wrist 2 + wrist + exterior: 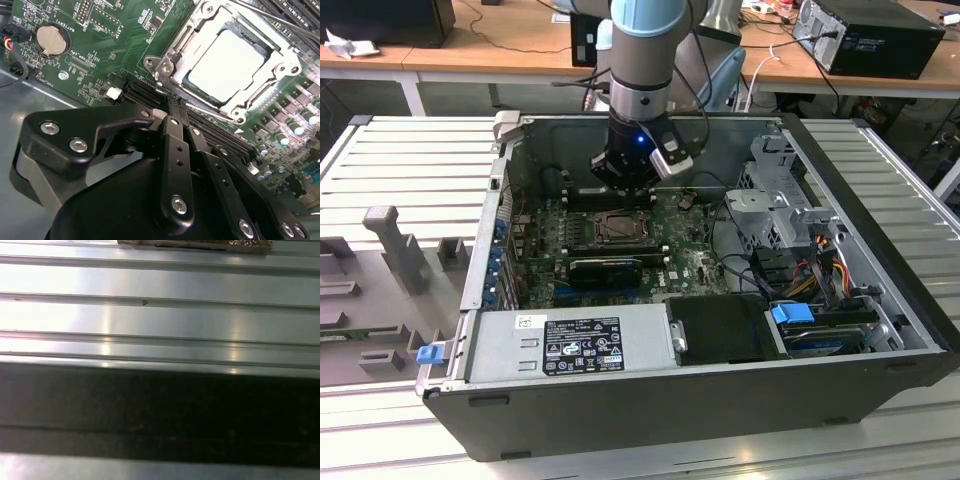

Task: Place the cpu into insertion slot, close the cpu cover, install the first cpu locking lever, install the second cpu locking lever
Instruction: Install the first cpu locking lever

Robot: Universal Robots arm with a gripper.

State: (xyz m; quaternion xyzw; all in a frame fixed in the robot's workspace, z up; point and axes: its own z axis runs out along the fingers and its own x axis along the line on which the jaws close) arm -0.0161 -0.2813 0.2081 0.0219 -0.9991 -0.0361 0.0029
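In the exterior view the arm [642, 60] reaches down into an open computer case [650, 400] lying on a ribbed metal surface [410, 160], and the hand [625, 188] hangs just above the far edge of the insertion slot [618, 229] on the green circuit board [685, 262]. A silver power supply box [570, 345] sits at the near side of the case, and drive bays with coloured cables [820, 270] lie toward the exterior view's right. In the second wrist view the hand's black fingers [176, 150] lie close together with nothing between them, their tips over the black ribbed memory slots [210, 132] beside the socket. The cpu [225, 62] lies flat in the insertion slot [187, 87], its pale metal face showing through the square opening of the cpu cover [280, 60], which lies down over it. A round coin battery [51, 40] sits on the board well apart from the socket. In the first wrist view, bright ribbed metal [160, 315] runs across, with a dark band [160, 410] beside it.
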